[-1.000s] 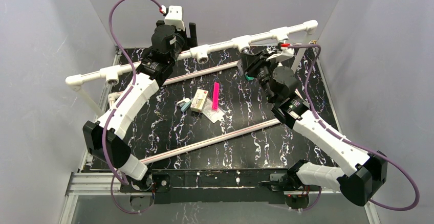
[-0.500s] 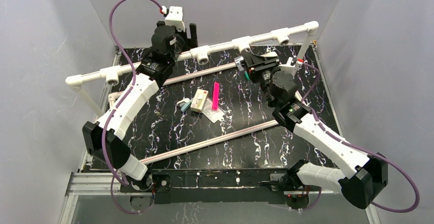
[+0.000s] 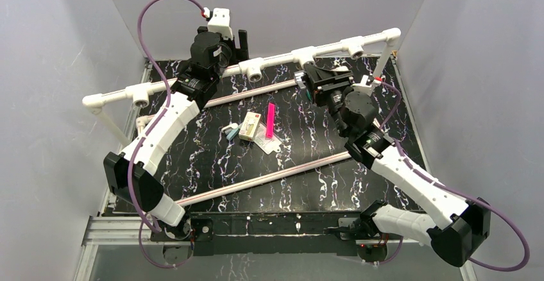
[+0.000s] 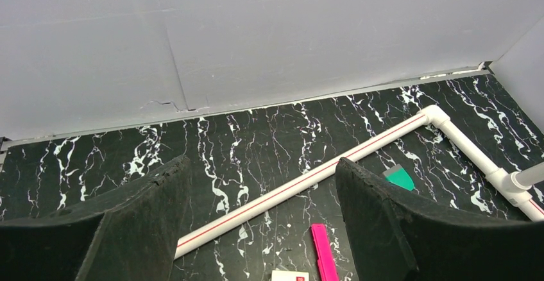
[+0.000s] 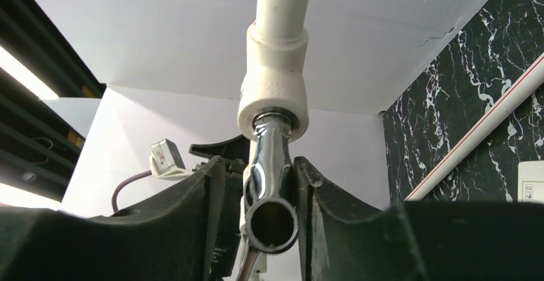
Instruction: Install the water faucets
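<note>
White PVC pipe frame (image 3: 192,81) stands raised over the table. One tee socket (image 5: 274,95) holds the end of the water faucet (image 5: 269,165), open spout mouth facing the right wrist lens. Fingers of right gripper (image 5: 260,165) flank the faucet closely; clamped or loose, cannot tell. Jaws of left gripper (image 4: 262,165) spread wide, empty, near back wall.

Walls (image 3: 289,5) plain grey. Table (image 3: 212,159) black, white-veined, marble-look. Faucet polished chrome, tubular. Small box (image 3: 250,126) and pink strip (image 3: 270,120) lie mid-table.
</note>
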